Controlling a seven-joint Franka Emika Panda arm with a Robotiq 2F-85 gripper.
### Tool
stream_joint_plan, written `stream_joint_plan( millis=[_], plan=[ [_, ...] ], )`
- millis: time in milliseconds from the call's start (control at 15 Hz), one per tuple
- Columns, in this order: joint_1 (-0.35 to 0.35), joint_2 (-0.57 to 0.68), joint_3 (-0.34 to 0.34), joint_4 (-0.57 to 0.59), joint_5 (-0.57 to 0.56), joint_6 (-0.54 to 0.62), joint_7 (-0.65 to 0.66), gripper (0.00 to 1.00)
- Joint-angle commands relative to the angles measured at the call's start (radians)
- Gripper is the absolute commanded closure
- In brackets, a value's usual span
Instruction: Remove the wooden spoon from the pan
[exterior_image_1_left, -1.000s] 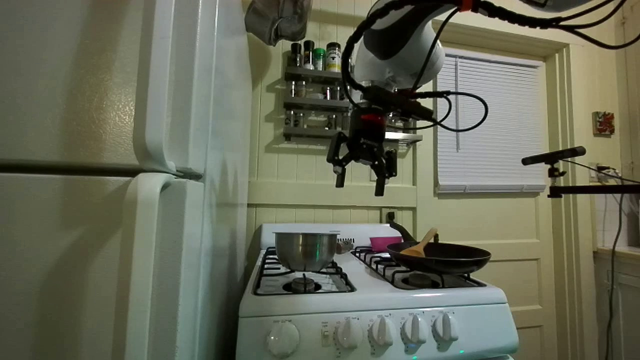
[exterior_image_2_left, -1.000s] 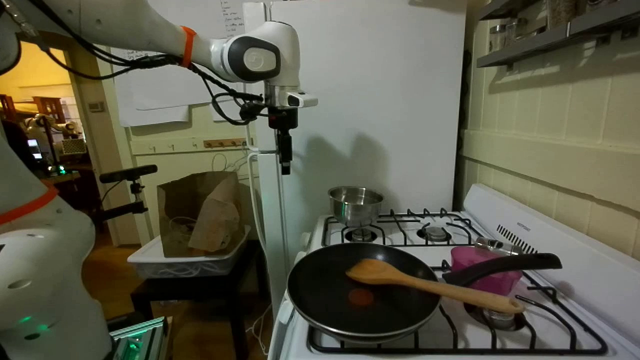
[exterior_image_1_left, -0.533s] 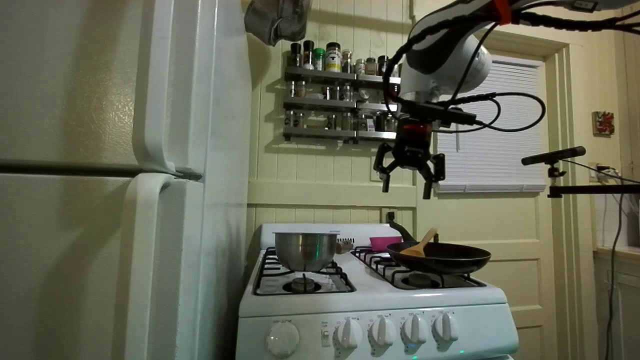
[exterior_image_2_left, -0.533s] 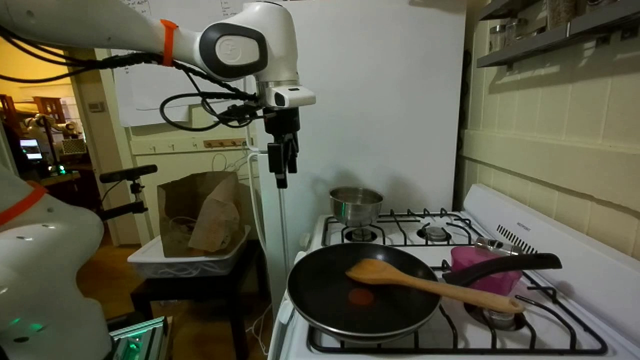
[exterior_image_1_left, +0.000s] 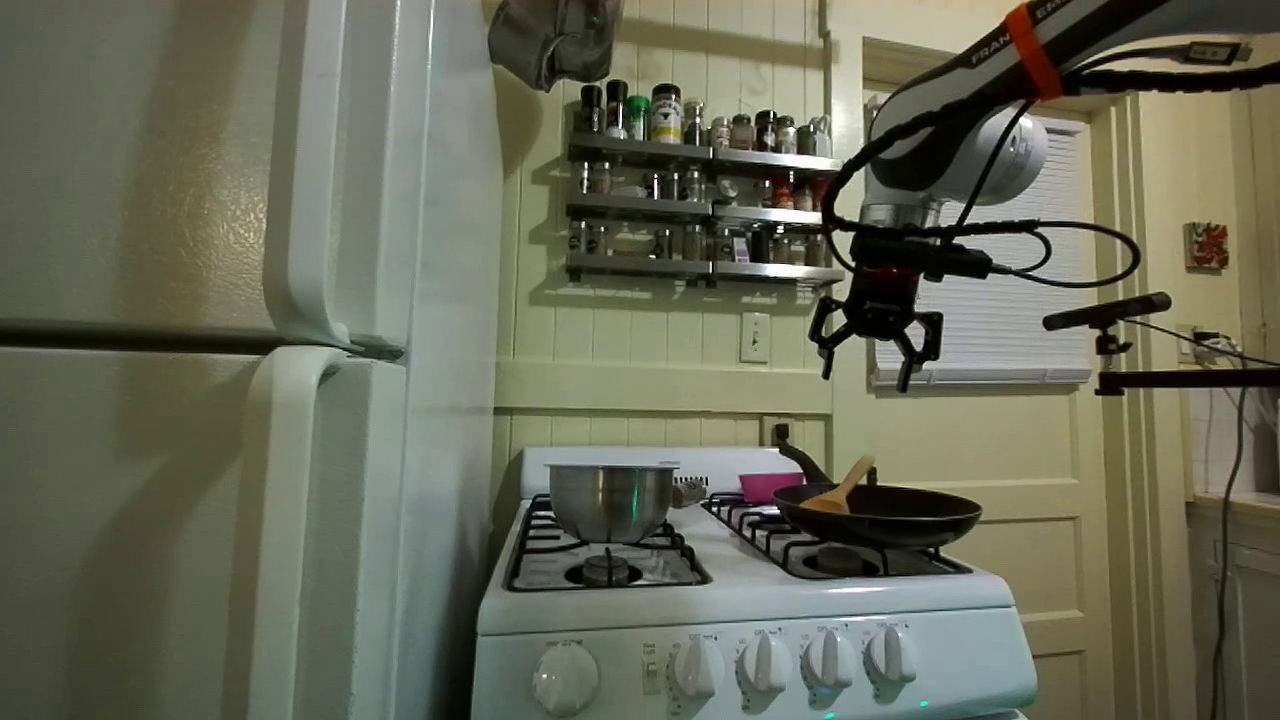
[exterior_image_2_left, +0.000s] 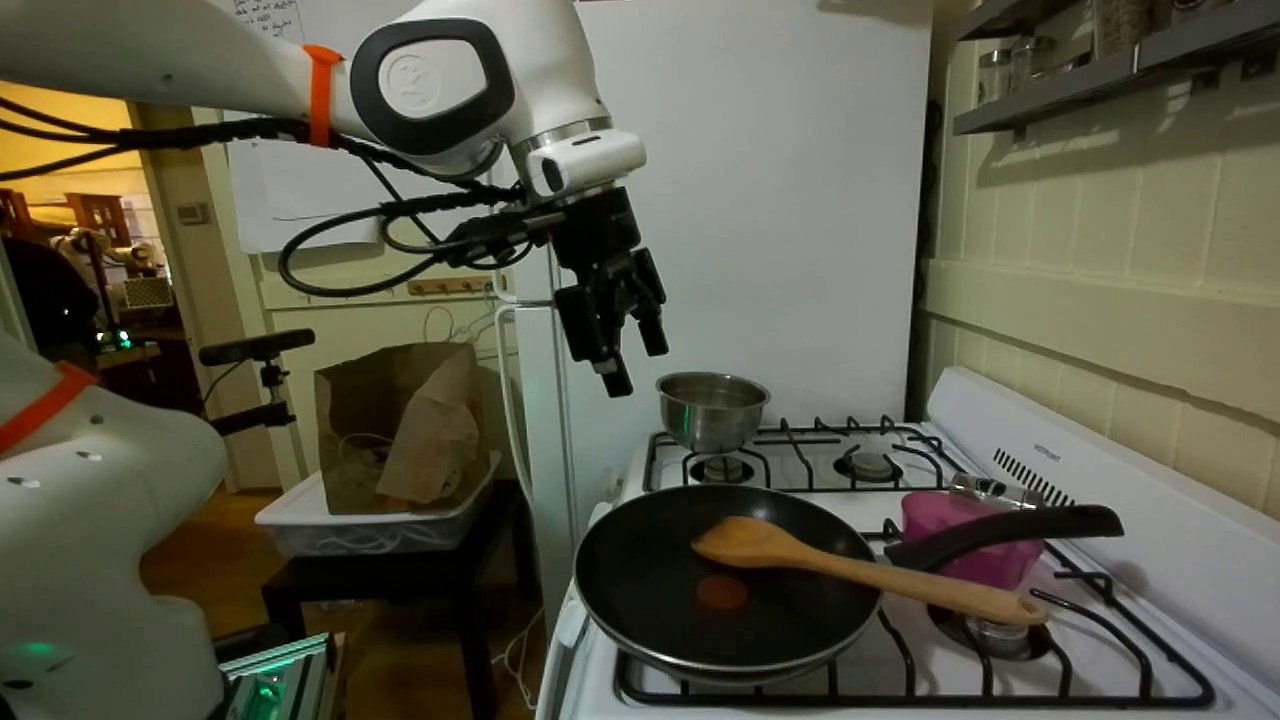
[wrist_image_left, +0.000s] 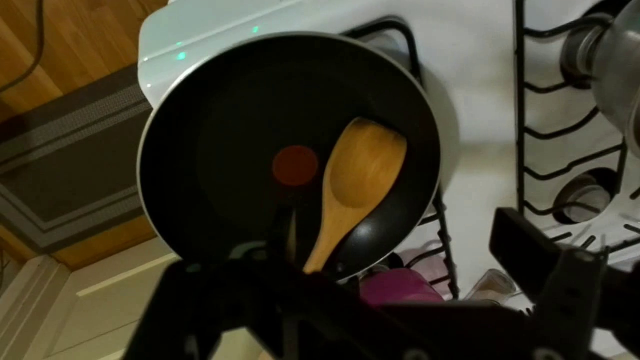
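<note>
End effector (exterior_image_1_left: 866, 377) spread wide, nothing between its fingers, hanging well above the pan (wrist_image_left: 225, 125). Wooden spoon (wrist_image_left: 361, 170) not out yet: head inside, shaft resting out over the rim. Reads as approach, pre-grasp. Next move should line up across the shaft, descend, close, lift.

Arm (exterior_image_2_left: 548, 65) white, rounded; dark-ringed joint cap (exterior_image_2_left: 432, 85) with faint round emblem (exterior_image_2_left: 412, 81). Pale lettering (exterior_image_1_left: 990, 51), "FRAN", on black. Orange bands (exterior_image_2_left: 321, 95), black looping cables (exterior_image_1_left: 1180, 80). Gripper (exterior_image_1_left: 866, 376) black, jointed, two-fingered.
</note>
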Motion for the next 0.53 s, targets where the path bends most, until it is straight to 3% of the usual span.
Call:
stream_joint_plan(
  millis=[0,133,200,467],
  plan=[
    [0.006,0.004,-0.007,0.002,-0.006,0.002,0.005,0.00],
    [0.006,0.005,-0.005,0.002,-0.007,0.002,0.009,0.00],
    [-0.039,0.055,0.008,0.013,-0.043,0.043,0.076,0.00],
    [-0.090,0.142,-0.002,0.045,-0.073,0.080,0.229,0.00]
  ],
)
